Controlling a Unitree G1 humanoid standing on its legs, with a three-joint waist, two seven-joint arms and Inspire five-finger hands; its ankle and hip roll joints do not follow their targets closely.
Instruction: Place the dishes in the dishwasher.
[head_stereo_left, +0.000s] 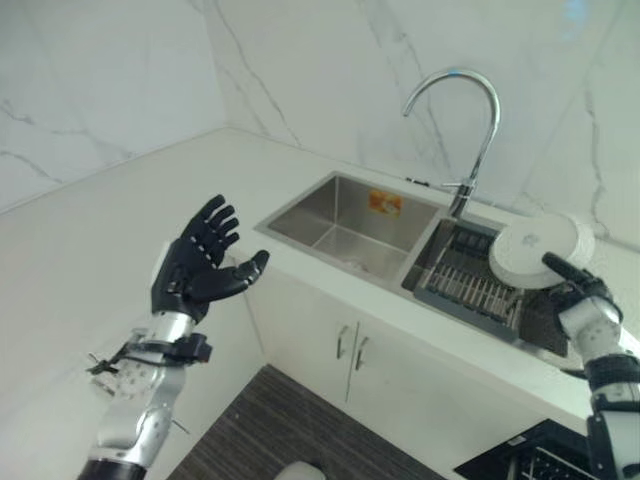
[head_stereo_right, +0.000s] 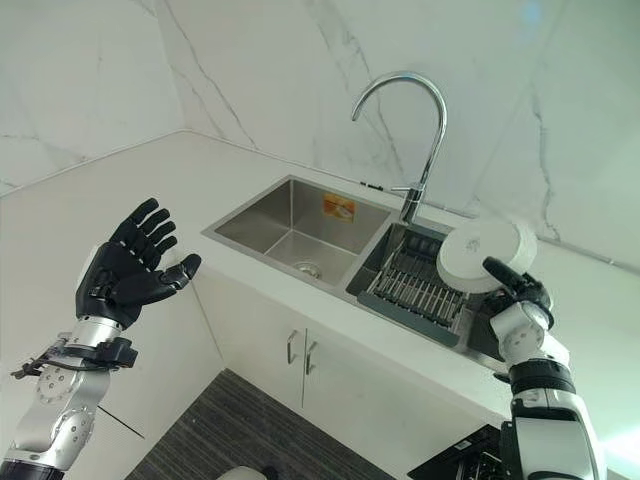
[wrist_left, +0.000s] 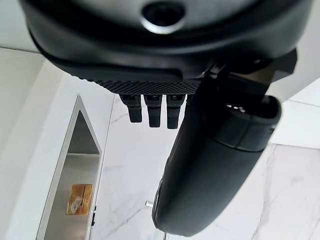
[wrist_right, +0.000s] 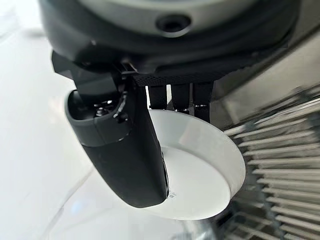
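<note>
Plate (head_stereo_right: 486, 255) pinched upright in right hand (head_stereo_right: 520, 300) above sink rack (head_stereo_right: 415, 285); left hand (head_stereo_left: 198, 265) raised, fingers spread, empty.

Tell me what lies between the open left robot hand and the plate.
Eye views: between left robot hand and plate lie the empty sink basin and faucet.

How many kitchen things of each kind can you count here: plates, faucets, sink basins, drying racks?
White plate, pinched in the right hand: 1
Chrome faucet: 1
Steel sink basins: 2
Drying rack: 1
Total: 5
</note>
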